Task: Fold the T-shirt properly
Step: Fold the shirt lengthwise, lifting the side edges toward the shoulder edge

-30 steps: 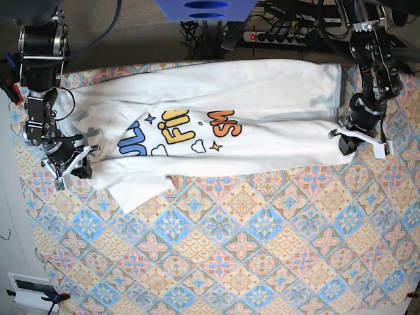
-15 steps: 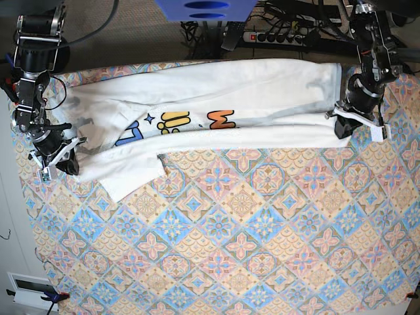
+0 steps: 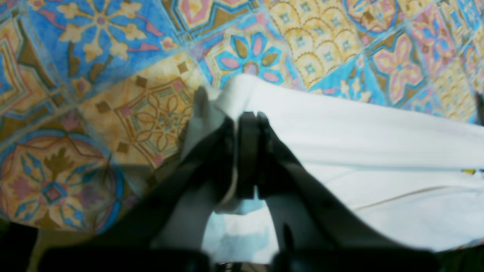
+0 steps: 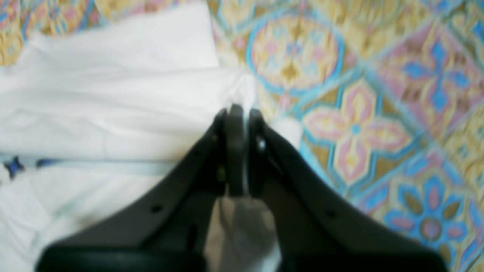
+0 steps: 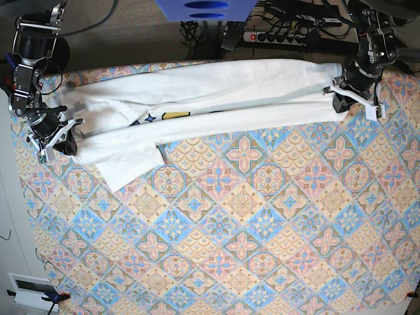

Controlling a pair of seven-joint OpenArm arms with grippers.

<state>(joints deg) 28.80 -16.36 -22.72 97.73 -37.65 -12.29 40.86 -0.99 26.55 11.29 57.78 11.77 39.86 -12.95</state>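
The white T-shirt [image 5: 216, 92] lies as a long narrow band across the far part of the table, with only a thin strip of its blue and yellow print [image 5: 172, 116] showing. One sleeve [image 5: 128, 164] sticks out toward the near left. At the band's right end in the base view, my left gripper [image 5: 341, 104] is shut on a fold of the cloth. The left wrist view shows that gripper [image 3: 245, 117] pinching the T-shirt [image 3: 359, 143]. My right gripper [image 5: 64, 146] holds the band's left end. In the right wrist view it [image 4: 238, 111] is shut on the T-shirt [image 4: 113, 98].
A colourful tile-patterned cloth [image 5: 249, 223] covers the table. Behind the far edge are a power strip [image 5: 282, 36], cables and a blue object [image 5: 203, 10]. A white box [image 5: 29, 289] sits off the near left corner.
Both grippers have carried the shirt's near edge toward the far side of the table. The band is now narrower and the print is almost covered.
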